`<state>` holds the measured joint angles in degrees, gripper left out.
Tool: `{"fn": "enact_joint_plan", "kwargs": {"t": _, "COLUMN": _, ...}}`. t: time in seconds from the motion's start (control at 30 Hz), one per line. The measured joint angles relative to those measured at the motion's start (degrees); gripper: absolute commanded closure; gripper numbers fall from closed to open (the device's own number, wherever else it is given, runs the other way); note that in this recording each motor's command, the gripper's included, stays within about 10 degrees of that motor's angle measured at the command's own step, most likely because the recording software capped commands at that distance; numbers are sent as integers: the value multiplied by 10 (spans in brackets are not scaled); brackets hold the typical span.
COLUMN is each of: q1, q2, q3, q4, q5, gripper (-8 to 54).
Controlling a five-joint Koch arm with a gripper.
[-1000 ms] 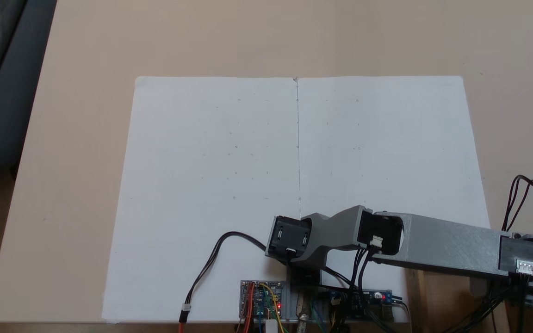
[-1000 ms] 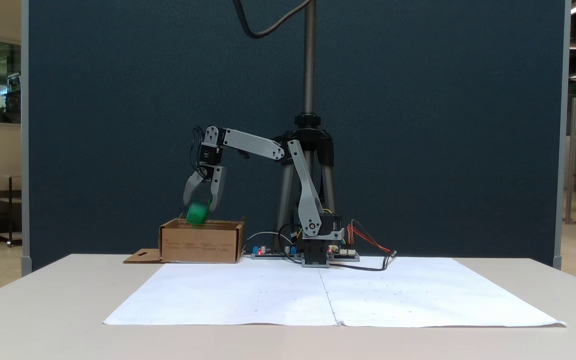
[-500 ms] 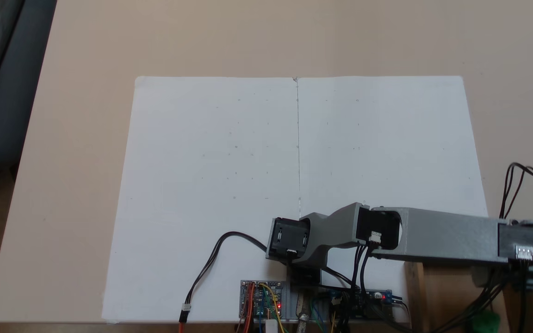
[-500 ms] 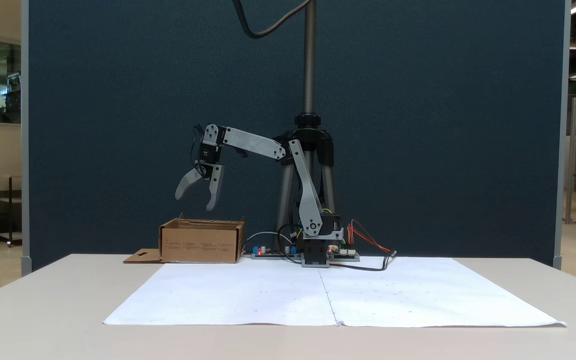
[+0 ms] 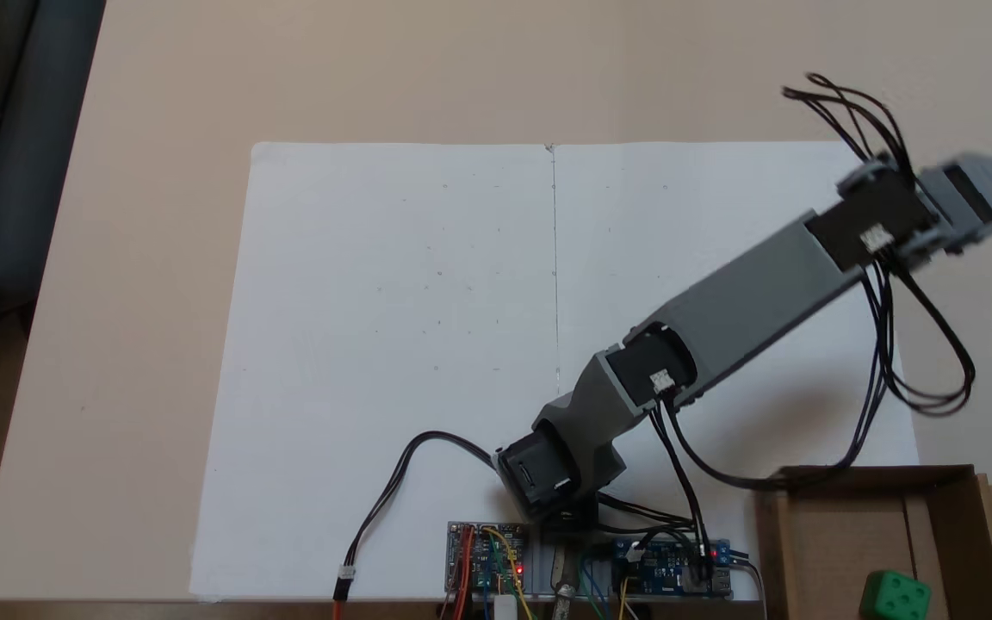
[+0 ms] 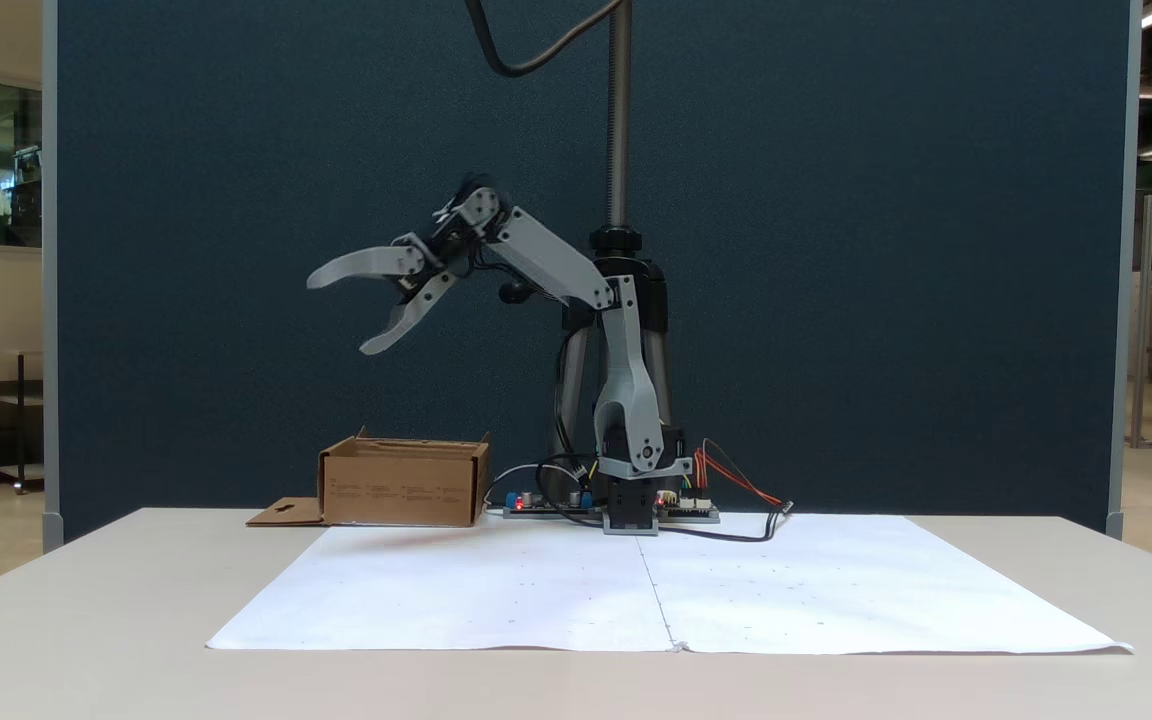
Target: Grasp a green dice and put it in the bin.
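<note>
The green dice (image 5: 895,596) lies inside the bin (image 5: 836,551), a brown cardboard box at the bottom right corner of a fixed view. In another fixed view the bin (image 6: 404,487) stands on the table left of the arm's base, and its walls hide the dice. My gripper (image 6: 338,316) hangs high above and a little left of the bin, pointing left, open, with nothing between its fingers. Seen from above, the arm (image 5: 746,301) stretches from its base up to the right, well away from the bin, and its end is blurred.
Two white paper sheets (image 5: 427,344) cover the middle of the table. Circuit boards (image 5: 487,560) and wires sit by the arm's base (image 6: 631,515). Black cables (image 5: 926,344) loop off the wrist. The bin's flap (image 6: 286,513) lies flat on its left. A tripod pole (image 6: 619,150) stands behind.
The gripper opened and the green dice dropped into the bin. The arm then rose and swung away from above the bin, staying open.
</note>
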<state>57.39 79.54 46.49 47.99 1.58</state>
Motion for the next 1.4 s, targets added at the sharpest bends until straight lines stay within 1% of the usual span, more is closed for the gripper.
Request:
{"fn": "enact_joint_plan", "kwargs": {"t": 0.2, "q1": -192, "q2": 28, "q3": 0, "q4": -19, "q5": 0, "gripper": 21}}
{"fn": "enact_joint_plan", "kwargs": {"t": 0.47, "q1": -411, "q2": 30, "q3": 2, "q4": -19, "q5": 0, "gripper": 12}}
{"fn": "enact_joint_plan", "kwargs": {"t": 0.53, "q1": -454, "q2": 35, "q3": 26, "q4": -22, "q5": 0, "gripper": 13}}
{"fn": "enact_joint_plan", "kwargs": {"t": 0.63, "q1": -502, "q2": 70, "q3": 134, "q4": -69, "q5": -3, "gripper": 13}}
{"fn": "enact_joint_plan", "kwargs": {"t": 0.73, "q1": -521, "q2": 142, "q3": 319, "q4": -140, "q5": -31, "gripper": 15}}
{"fn": "enact_joint_plan", "kwargs": {"t": 0.8, "q1": -523, "q2": 178, "q3": 402, "q4": -178, "q5": -59, "gripper": 14}}
{"fn": "enact_joint_plan", "kwargs": {"t": 0.97, "q1": -525, "q2": 250, "q3": 469, "q4": -284, "q5": -101, "gripper": 11}}
{"fn": "enact_joint_plan", "kwargs": {"t": 1.1, "q1": -519, "q2": 299, "q3": 582, "q4": -373, "q5": -153, "gripper": -2}}
{"fn": "enact_joint_plan", "kwargs": {"t": 1.27, "q1": -522, "q2": 332, "q3": 751, "q4": -464, "q5": -161, "gripper": 3}}
{"fn": "enact_joint_plan", "kwargs": {"t": 1.4, "q1": -539, "q2": 349, "q3": 810, "q4": -538, "q5": -161, "gripper": -6}}
